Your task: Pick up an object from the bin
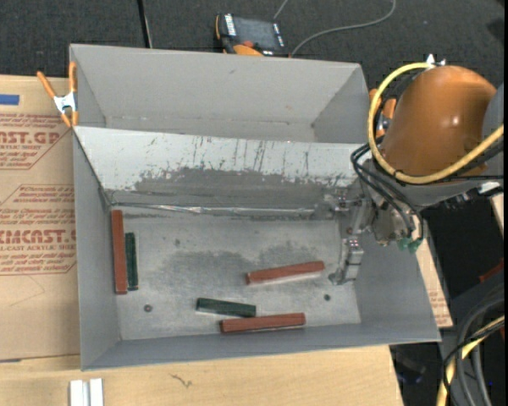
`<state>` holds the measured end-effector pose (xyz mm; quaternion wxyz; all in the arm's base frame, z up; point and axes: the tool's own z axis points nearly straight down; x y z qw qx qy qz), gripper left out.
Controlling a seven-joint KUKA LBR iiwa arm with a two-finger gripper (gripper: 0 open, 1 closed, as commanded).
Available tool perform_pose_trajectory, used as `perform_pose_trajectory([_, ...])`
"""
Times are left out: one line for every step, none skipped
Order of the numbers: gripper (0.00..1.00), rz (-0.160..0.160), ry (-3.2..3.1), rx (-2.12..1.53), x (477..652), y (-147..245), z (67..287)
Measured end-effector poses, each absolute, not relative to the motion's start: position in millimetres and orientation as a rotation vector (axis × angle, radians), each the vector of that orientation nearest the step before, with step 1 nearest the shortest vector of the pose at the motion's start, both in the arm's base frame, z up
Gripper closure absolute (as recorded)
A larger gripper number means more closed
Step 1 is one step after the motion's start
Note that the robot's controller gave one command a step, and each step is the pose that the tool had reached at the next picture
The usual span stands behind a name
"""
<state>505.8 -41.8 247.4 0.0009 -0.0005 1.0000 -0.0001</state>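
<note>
Fingers [352, 254] of the arm hang low at the right side of the grey metal bin [220, 83], just off the right end of a flat reddish-brown bar [285, 273] lying mid-floor; whether they are apart or together I cannot tell. Nearer the front wall lie a second reddish-brown bar [262, 321] and a short dark green bar [226, 308].

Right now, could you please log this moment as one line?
end effector: right side of bin | nearest: red-brown bar, flat, beside it | pick: not done
</note>
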Motion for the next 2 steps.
perform_pose_trajectory([0.00, 0.002, 3.142, 0.192, 534.8, -26.8, 83.2])
perform_pose_trajectory([1.00, 0.001, 3.136, 0.191, 536.3, -27.4, 87.7])
